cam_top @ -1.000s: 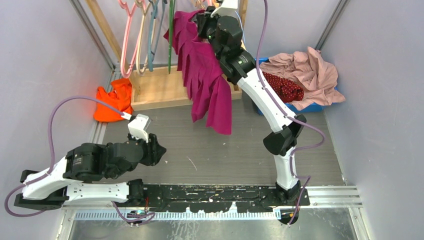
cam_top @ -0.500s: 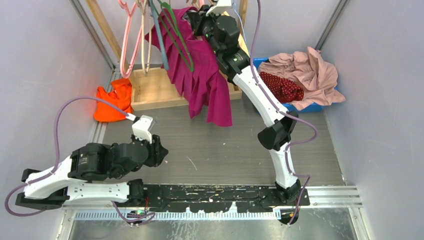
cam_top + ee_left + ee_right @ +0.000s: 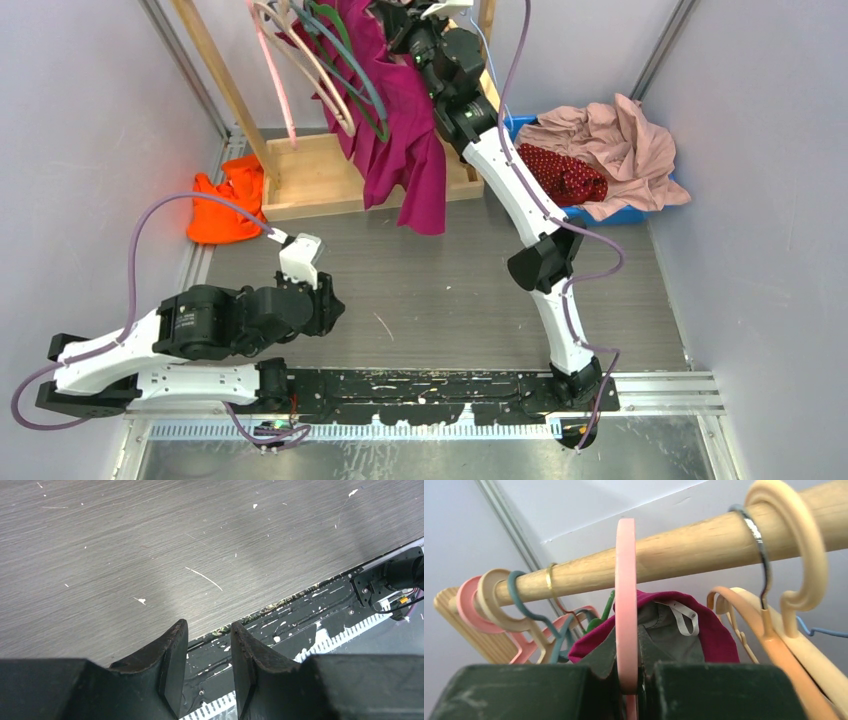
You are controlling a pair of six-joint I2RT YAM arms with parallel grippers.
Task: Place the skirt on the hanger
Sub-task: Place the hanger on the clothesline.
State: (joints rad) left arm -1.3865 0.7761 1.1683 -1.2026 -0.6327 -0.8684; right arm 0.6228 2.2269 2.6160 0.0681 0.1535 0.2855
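My right gripper pinches the thin pink plastic hanger mid-frame; tilting could make it miss the round wooden rod.

We note top view bright, evenly lit from above, only faint soft shadows on table. Left wrist view: pale glare patch on table, grain sharp. Right wrist view: cream hook blurred at right edge.
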